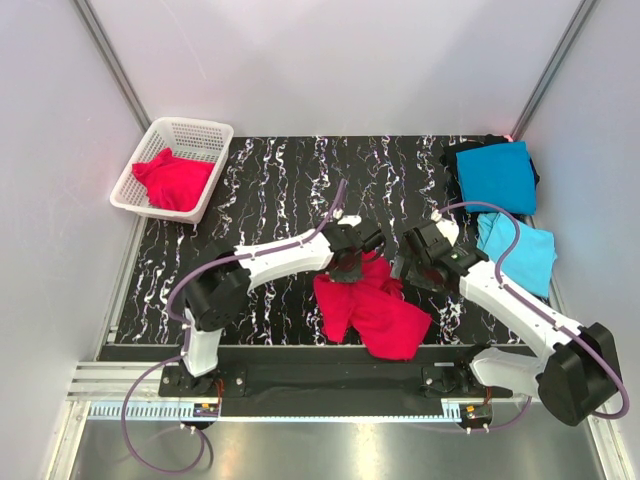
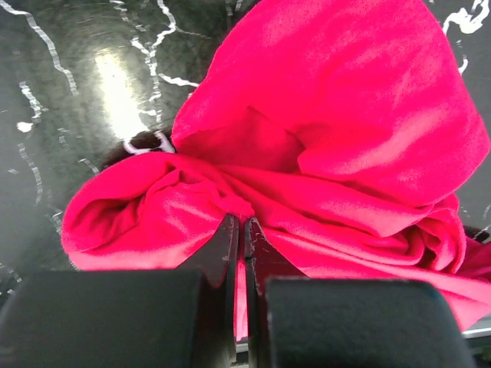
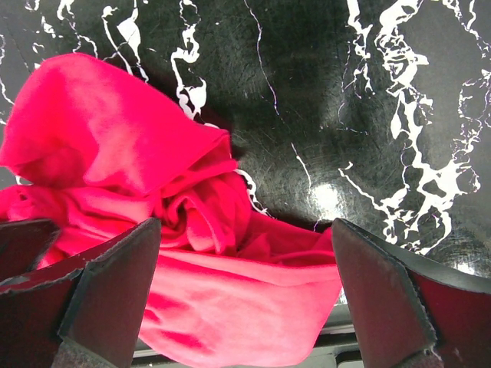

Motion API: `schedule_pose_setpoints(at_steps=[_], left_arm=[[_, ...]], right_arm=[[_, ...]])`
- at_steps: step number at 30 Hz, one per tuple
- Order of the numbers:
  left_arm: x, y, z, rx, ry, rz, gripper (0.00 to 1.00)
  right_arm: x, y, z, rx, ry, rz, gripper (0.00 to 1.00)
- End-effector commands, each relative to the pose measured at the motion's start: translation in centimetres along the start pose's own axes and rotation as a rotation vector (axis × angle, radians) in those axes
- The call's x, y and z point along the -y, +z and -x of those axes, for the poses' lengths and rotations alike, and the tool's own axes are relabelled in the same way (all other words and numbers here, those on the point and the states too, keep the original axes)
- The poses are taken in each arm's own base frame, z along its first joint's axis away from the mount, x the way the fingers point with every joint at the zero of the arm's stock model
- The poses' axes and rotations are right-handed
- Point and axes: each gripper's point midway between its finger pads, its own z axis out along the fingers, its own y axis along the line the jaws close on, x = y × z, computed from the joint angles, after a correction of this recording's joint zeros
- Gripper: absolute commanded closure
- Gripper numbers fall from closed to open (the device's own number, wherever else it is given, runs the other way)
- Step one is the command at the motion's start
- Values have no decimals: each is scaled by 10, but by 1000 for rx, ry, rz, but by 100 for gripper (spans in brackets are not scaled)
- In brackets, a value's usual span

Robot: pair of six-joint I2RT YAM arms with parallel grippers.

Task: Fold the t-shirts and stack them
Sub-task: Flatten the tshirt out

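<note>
The left gripper [image 2: 243, 230] has its jaws pressed together on a fold of the red shirt [image 2: 330, 115], which bulges just ahead of them. The right gripper [image 3: 245, 230] stands wide open, holding nothing, with the same shirt lying between and beneath its jaws. Only the top view shows the basket [image 1: 200, 128] with a second red shirt [image 1: 175, 180] far left of the jaws, and a teal shirt [image 1: 497, 175] and a light blue shirt [image 1: 520, 250] right of them.
</note>
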Motion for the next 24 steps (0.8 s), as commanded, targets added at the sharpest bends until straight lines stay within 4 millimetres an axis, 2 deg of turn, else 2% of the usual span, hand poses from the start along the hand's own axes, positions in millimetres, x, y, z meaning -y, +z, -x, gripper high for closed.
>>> schedule_pose_setpoints(at_steps=[1, 5, 6, 9, 10, 12, 13, 17, 18, 21, 24], left_arm=[[-4, -39, 28, 117, -27, -3, 100], [-35, -70, 35, 180, -45, 70, 100], [-44, -92, 41, 224, -61, 59, 100], [-65, -119, 41, 273, -62, 62, 100], [-70, -140, 45, 308, -81, 30, 100], [-81, -153, 43, 322, -63, 27, 100], [-86, -166, 44, 342, -67, 5, 99], [-109, -180, 38, 356, -77, 46, 97], [-122, -183, 37, 372, -100, 94, 98], [-142, -200, 40, 433, -163, 125, 99], [-155, -217, 44, 498, -234, 110, 100]], right_arm=[[2, 3, 2, 12, -4, -22, 0], [-4, 10, -1, -13, -14, -11, 0], [-7, 11, -1, -17, -19, -5, 0], [-15, 18, -2, -35, -25, 11, 0], [-19, 19, -2, -41, -28, 23, 0], [-23, 23, -2, -52, -34, 28, 0], [-26, 24, -3, -58, -34, 34, 0], [-33, 25, -3, -64, -31, 61, 0], [-35, 24, -3, -65, -33, 68, 0], [-49, 21, -3, -76, -55, 141, 0], [-73, 17, -10, -104, -110, 260, 0]])
